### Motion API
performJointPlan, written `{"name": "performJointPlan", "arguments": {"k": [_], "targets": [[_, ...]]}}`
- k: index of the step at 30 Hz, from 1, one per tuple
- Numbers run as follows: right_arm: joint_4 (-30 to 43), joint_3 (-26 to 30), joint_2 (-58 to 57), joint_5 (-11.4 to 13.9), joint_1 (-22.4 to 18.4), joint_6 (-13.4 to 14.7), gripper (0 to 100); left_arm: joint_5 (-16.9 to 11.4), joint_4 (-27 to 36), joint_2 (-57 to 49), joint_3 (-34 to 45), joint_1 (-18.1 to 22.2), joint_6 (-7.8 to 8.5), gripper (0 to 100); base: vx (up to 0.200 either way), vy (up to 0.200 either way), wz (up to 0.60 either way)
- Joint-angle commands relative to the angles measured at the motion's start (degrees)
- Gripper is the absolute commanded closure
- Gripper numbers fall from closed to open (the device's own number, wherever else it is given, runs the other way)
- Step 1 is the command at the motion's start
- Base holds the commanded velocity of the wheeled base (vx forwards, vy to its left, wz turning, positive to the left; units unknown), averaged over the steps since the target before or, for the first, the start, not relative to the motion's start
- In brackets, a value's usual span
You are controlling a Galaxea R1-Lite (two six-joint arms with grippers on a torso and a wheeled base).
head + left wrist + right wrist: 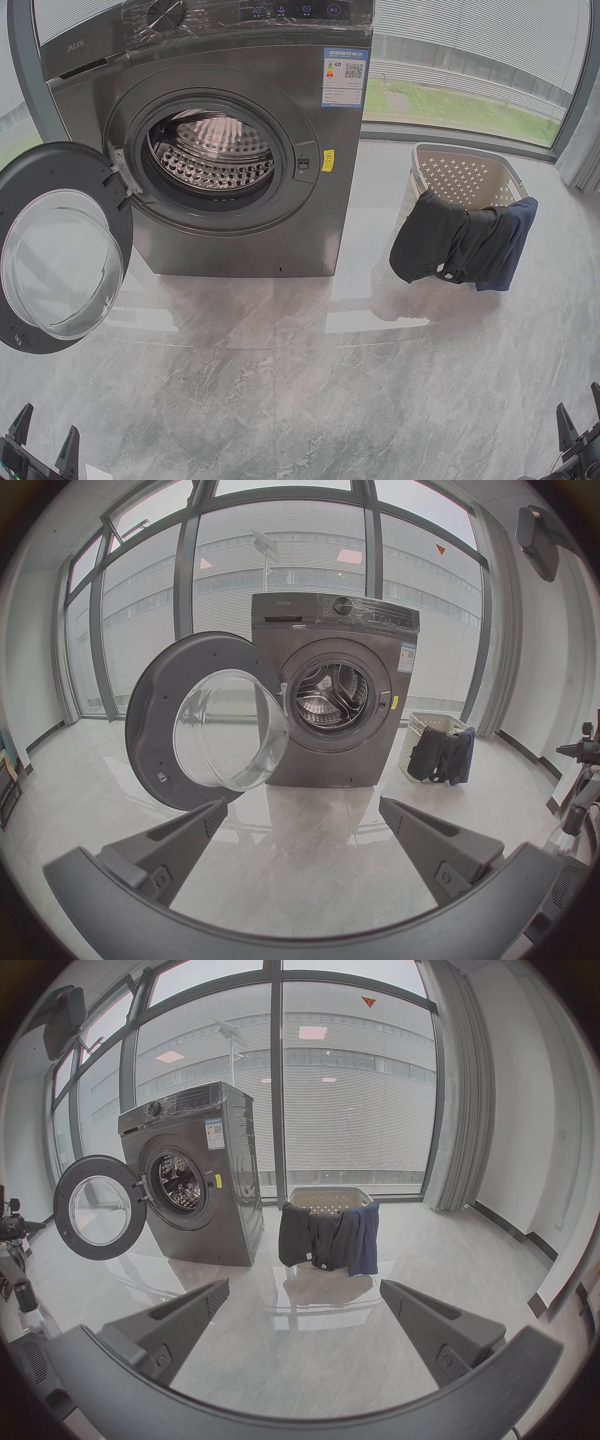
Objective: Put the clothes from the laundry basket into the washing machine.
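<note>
The grey washing machine (pixel 212 150) stands ahead with its round door (pixel 59 247) swung wide to the left and its steel drum (pixel 212 156) bare inside. To its right sits a beige laundry basket (pixel 465 175) with dark clothes (pixel 450 240) and a navy garment (pixel 515 240) draped over its front rim. My left gripper (pixel 44 434) is low at the left, open and holding nothing. My right gripper (pixel 578 412) is low at the right, open too. Both are far from the basket. The machine (pixel 334 692) and basket (pixel 328 1200) also show from the wrists.
Glossy grey marble floor (pixel 300 375) stretches between me and the machine. Floor-to-ceiling windows (pixel 475 69) run behind the basket, with a curtain (pixel 459 1097) at the right. The open door juts into the floor space at the left.
</note>
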Motion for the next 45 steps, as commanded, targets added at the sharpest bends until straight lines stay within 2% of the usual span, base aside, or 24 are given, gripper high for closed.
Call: {"name": "performJointPlan", "arguments": {"k": [1, 15, 30, 45], "targets": [[0.0, 1.0, -0.2, 0.0, 0.0, 0.0, 0, 0.0, 0.0, -0.5, 0.9, 0.0, 0.05, 0, 0.0, -0.2, 0.0], [0.0, 1.0, -0.2, 0.0, 0.0, 0.0, 0, 0.0, 0.0, -0.5, 0.9, 0.0, -0.21, 0, 0.0, -0.2, 0.0], [0.0, 1.0, -0.2, 0.0, 0.1, 0.0, 0, 0.0, 0.0, -0.5, 0.9, 0.0, -0.04, 0, 0.0, 0.0, 0.0], [0.0, 1.0, -0.2, 0.0, 0.0, 0.0, 0, 0.2, 0.0, -0.5, 0.9, 0.0, -0.3, 0, 0.0, -0.2, 0.0]]}}
